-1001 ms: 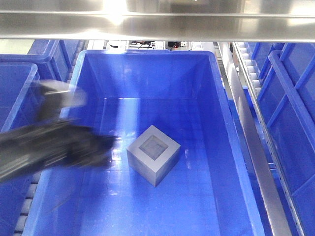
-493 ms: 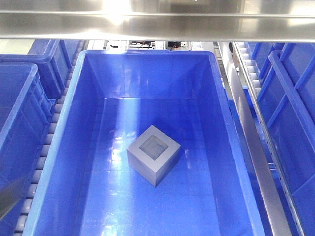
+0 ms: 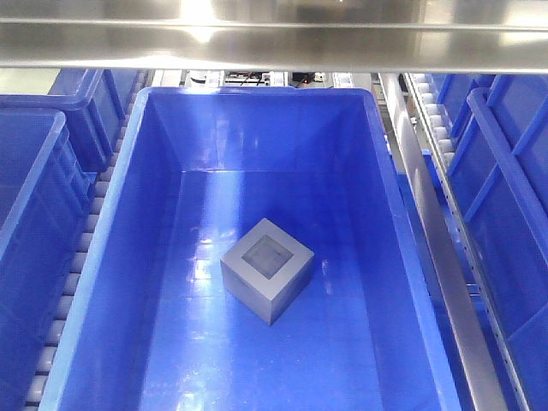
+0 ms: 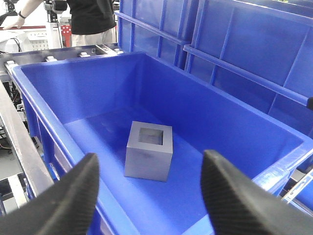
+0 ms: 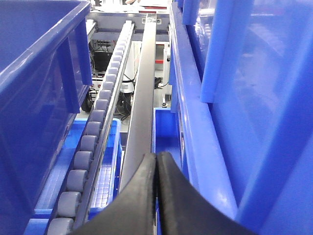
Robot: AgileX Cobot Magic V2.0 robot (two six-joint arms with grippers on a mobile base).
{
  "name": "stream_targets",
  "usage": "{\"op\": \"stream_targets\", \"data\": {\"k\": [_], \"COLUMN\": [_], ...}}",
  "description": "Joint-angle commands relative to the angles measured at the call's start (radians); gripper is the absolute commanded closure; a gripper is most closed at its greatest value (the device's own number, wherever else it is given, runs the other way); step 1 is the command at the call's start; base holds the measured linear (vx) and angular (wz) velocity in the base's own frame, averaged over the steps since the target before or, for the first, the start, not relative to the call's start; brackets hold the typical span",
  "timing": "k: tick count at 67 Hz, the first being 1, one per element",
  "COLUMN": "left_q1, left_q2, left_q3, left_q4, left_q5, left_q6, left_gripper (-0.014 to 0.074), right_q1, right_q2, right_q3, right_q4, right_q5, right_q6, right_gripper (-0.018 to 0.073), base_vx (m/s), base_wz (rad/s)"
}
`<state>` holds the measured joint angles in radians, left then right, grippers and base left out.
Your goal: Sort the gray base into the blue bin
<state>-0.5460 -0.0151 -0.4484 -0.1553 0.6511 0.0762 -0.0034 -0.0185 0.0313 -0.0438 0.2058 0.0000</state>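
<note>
On the floor of the blue bin (image 3: 154, 214), near centre: gray base (image 3: 268, 271), recess face up, clear of all walls. Front view: no arm visible; roller track (image 3: 73, 282) at 9 o'clock, steel rail (image 3: 445, 282) at 3 o'clock. Left wrist view: left gripper (image 4: 149, 196), fingers spread wide, empty, above the near rim; a person (image 4: 90, 19) at 11 o'clock. Right wrist view: right gripper (image 5: 156, 169), fingers pressed together, empty, over a rail between crates.

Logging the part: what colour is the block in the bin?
Matte gray base, clearest in the left wrist view.
</note>
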Motion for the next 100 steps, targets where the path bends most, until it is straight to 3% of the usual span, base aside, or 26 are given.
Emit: {"op": "stream_targets", "data": {"k": [1,13,48,55,64,73,84,96,100], "left_q1": [-0.005,-0.005,-0.005,0.000,0.118,0.293,0.461,0.539,0.543], "left_q2": [0.009,0.009,0.009,0.009,0.009,0.009,0.007,0.006,0.006], "left_q3": [-0.020,-0.020,-0.020,0.003,0.087,0.193,0.322,0.469,0.463], "left_q4": [-0.005,-0.004,-0.004,0.031,0.031,0.031,0.031,0.034,0.067], "left_q5": [-0.058,-0.052,-0.013,-0.135,-0.318,-0.419,-0.544,-0.700,-0.658], "left_q6": [-0.004,-0.004,-0.006,-0.003,-0.003,-0.004,-0.004,-0.020,-0.025], "left_gripper": [0.0274,0.0609,0.0605,0.0605,0.0605,0.0605,0.0605,0.0605,0.0605], "right_q1": [-0.002,-0.002,-0.002,-0.002,-0.002,-0.002,-0.002,-0.002,-0.002], "right_q2": [-0.007,-0.007,-0.007,-0.007,-0.007,-0.007,-0.007,-0.007,-0.007], "right_q3": [0.006,0.006,0.006,0.006,0.006,0.006,0.006,0.006,0.006], "right_q4": [-0.009,-0.009,-0.009,-0.009,-0.009,-0.009,-0.009,-0.009,-0.009], "right_q5": [-0.079,-0.079,-0.079,-0.079,-0.079,-0.079,-0.079,-0.079,-0.079], "right_q6": [-0.012,-0.012,-0.012,-0.012,-0.012,-0.012,-0.012,-0.012,-0.012], "right_gripper": [0.0564,0.0564,0.0564,0.0564,0.0564,0.0564,0.0564,0.0564,0.0564], "base_vx": [0.00,0.00,0.00,0.00,0.00,0.00,0.00,0.00,0.00], "base_wz": [0.00,0.00,0.00,0.00,0.00,0.00,0.00,0.00,0.00]}}
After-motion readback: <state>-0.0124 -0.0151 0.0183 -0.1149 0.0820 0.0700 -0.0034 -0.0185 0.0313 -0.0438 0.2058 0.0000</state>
